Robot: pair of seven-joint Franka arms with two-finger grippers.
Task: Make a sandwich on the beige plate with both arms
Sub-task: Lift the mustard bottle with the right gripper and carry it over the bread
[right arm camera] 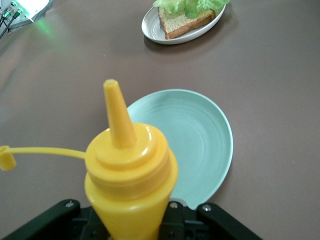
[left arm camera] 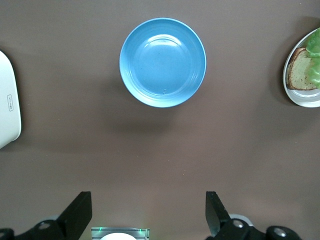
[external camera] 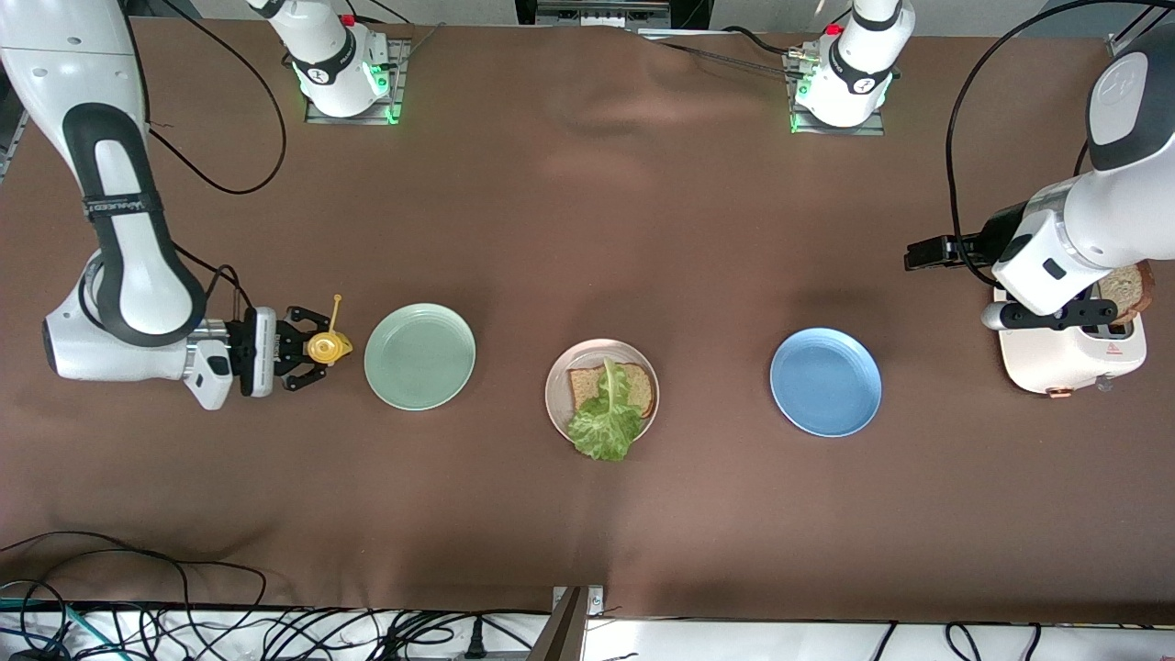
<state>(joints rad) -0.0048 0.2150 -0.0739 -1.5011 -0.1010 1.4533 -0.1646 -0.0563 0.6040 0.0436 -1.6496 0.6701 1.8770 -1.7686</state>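
Bread [external camera: 613,388] topped with lettuce [external camera: 606,424] sits on the beige plate [external camera: 557,390] mid-table, so the right gripper [external camera: 317,349], at its 9 o'clock, clamps a mustard bottle [external camera: 326,346], seemingly for dressing, while the left gripper [left arm camera: 148,212] waits spread wide near the toaster [external camera: 1069,353].

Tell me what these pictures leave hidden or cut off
- Front view: the left gripper and arm cover much of the white toaster and its bread slice.
- Left wrist view: the beige plate is cut by the edge.
- Right wrist view: the yellow squeeze bottle hides the right gripper's fingers.
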